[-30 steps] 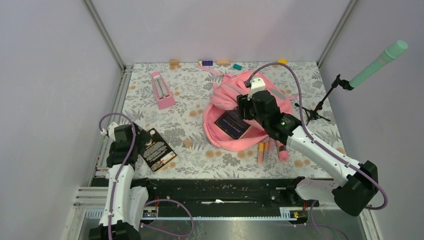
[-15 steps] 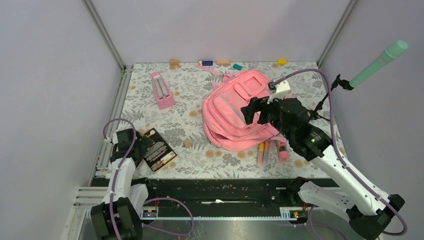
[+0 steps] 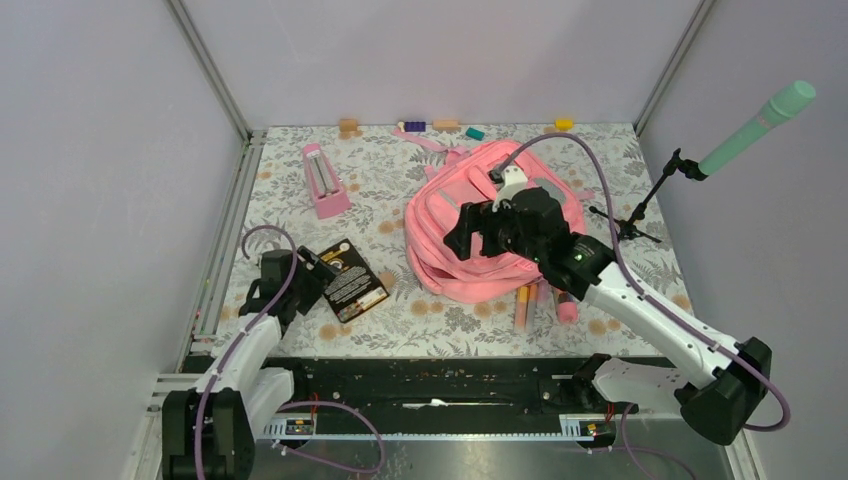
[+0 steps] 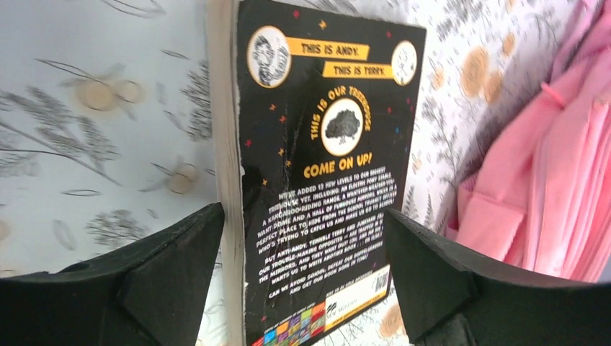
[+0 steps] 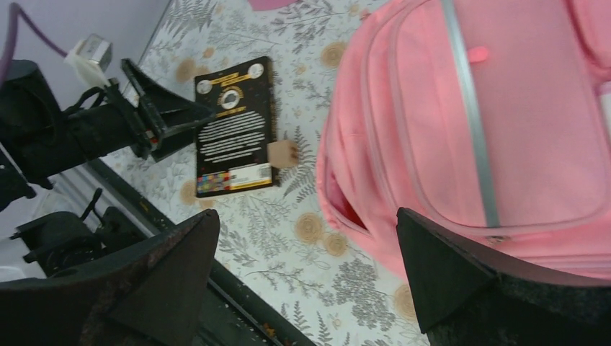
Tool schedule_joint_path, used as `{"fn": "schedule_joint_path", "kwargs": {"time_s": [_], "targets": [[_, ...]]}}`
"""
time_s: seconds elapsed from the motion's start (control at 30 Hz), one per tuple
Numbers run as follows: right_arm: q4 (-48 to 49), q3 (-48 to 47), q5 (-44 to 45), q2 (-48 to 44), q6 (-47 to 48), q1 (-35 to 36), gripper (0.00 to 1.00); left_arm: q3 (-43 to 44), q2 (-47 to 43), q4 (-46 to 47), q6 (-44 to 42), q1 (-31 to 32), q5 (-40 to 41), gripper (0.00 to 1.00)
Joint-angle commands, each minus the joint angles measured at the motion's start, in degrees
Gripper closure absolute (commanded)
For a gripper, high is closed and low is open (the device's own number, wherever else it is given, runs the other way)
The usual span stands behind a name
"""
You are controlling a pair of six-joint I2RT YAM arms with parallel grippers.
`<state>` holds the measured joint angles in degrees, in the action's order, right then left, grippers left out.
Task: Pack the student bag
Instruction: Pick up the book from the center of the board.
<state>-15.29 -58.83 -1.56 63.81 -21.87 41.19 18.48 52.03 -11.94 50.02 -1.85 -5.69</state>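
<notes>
Student bag (image 3: 432, 243) lies flat on the floral table (image 3: 290, 215), right of centre and toward the far side, front up, grey trim strip showing on my right wrist cam. Right gripper (image 5: 308, 215) hangs over the bag's left half, jaws spread wide with nothing between them and not touching the fabric that I can see. A few orange and pink markers (image 3: 540, 298) lie on the table at the bag's near edge, just beside it. Left of the bag is a black paperback book (image 4: 324, 144), back cover up, with a small wooden block (image 5: 282, 153) touching its bag-side edge. Left gripper (image 4: 304, 213) is at the book's long edge away from the bag. I cannot tell whether it's actually clamped or just alongside. Further out: pink stand (image 3: 322, 180) far left, well apart from the bag; small blocks (image 3: 446, 124) lined along the far edge; tripod (image 3: 640, 212) at the right carrying a teal cylinder (image 3: 760, 122).
</notes>
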Motion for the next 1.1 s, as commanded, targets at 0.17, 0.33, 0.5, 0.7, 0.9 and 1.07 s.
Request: {"fn": "schedule_joint_path", "kwargs": {"time_s": [0.17, 0.33, 0.5, 0.7, 0.9, 1.07], "targets": [[6.3, -5.5, -1.3, 12.9, -4.0, 8.6, 0.01, 2.6, -2.4, 0.9, 1.2, 5.8, 5.4, 0.13], [5.7, -13.1, -3.9, 24.2, -3.3, 10.2, 0.00, 0.4, -4.6, -0.9, 1.2, 4.9, 7.3, 0.08], [2.0, -22.5, -4.6, 34.5, -0.2, 10.3, 0.01, -2.4, -4.6, 2.0, 0.3, 2.5, 4.1, 0.10], [-1.6, -30.7, -7.2, 43.7, 0.9, 10.3, 0.05, -3.8, -0.6, 7.9, -2.0, 1.8, -0.1, 0.29], [-4.0, -36.8, -7.9, 51.1, 1.3, 10.4, 0.04, -3.7, 7.9, 16.4, -2.0, 1.8, -7.0, 0.40], [-5.5, -39.6, -8.9, 55.1, 1.4, 10.3, 0.05, -4.2, 8.9, 18.7, -2.1, 1.8, -7.6, 0.64]]}}
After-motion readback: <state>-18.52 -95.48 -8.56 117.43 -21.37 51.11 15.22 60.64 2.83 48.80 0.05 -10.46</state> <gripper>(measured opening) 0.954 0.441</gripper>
